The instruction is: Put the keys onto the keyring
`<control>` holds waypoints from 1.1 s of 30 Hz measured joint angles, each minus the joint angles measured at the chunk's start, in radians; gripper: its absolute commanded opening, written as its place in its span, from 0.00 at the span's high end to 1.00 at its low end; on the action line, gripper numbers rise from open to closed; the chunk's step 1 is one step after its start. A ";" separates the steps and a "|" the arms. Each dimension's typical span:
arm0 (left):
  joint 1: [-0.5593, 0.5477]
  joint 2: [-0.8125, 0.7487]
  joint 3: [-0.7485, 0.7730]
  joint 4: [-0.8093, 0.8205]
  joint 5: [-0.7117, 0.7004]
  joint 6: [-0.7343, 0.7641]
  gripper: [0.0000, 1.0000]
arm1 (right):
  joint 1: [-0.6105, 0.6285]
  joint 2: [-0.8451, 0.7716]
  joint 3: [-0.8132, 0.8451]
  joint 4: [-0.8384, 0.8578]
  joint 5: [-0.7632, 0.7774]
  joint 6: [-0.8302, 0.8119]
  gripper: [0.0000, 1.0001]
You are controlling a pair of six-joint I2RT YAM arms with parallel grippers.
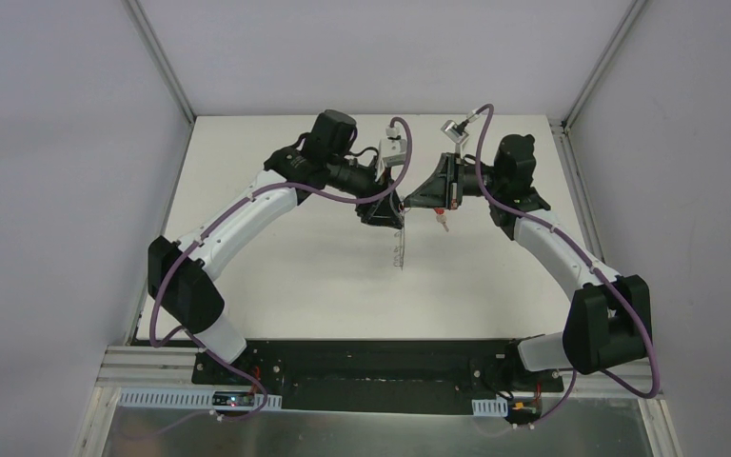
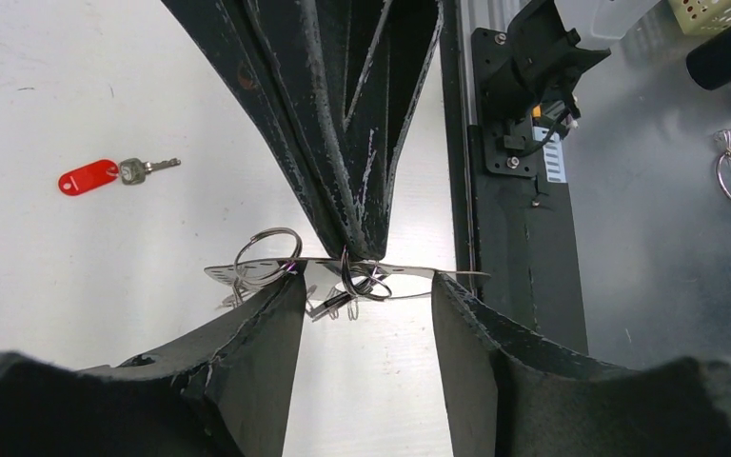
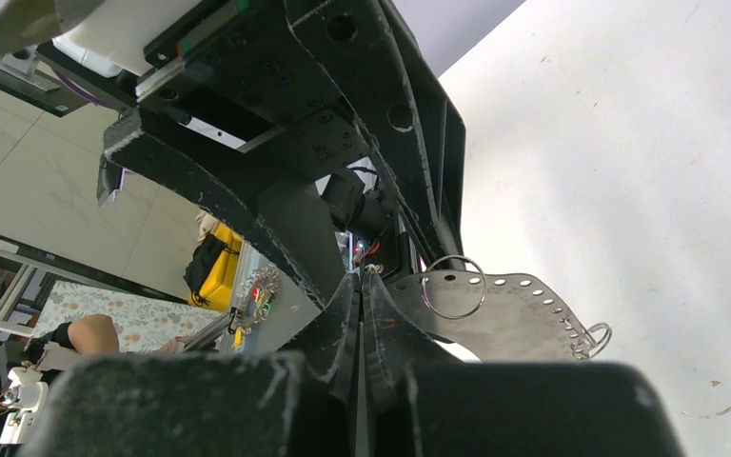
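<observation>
**Keyring Aloft, Red Key Not Yet Threaded**

Left of the keyring (image 3: 504,309), the left end effector (image 2: 365,283): half open, fingers closing, with the thin grey band edge-on across the gap at their tips. Contact with the band at those tips: unclear. At the keyring itself: seemingly lifted off the desk (image 2: 76,86), hanging between the two arms, holes punched in a row along one edge. Right of the keyring, the right end effector (image 3: 362,286): clenched, fingers pressed together on the band's edge close by a wire loop (image 3: 452,286), apparently carrying it.

Well apart from the keyring, flat on the desk: the red-headed key (image 2: 105,175), touched by neither arm. Looks like the presenting step, band offered up and no key in hand. Next, probably: close the left end effector on the band too, then keep it aloft with both arms. Calls for fine alignment and a firm hold on the band, with little room for slip.

Counted: one keyring; two wire loops plainly seen, perhaps more bunched beneath the band; one key for certain. No sure sight of the dark-tagged key.
</observation>
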 measured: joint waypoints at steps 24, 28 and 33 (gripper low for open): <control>0.006 0.000 -0.076 0.073 0.049 -0.065 1.00 | -0.010 0.000 -0.011 -0.001 0.002 -0.006 1.00; 0.014 0.000 -0.049 0.013 0.048 -0.066 1.00 | -0.011 -0.001 -0.011 -0.019 0.006 -0.039 1.00; 0.020 0.002 0.034 -0.083 0.033 -0.061 1.00 | -0.011 -0.002 -0.011 -0.047 0.009 -0.068 1.00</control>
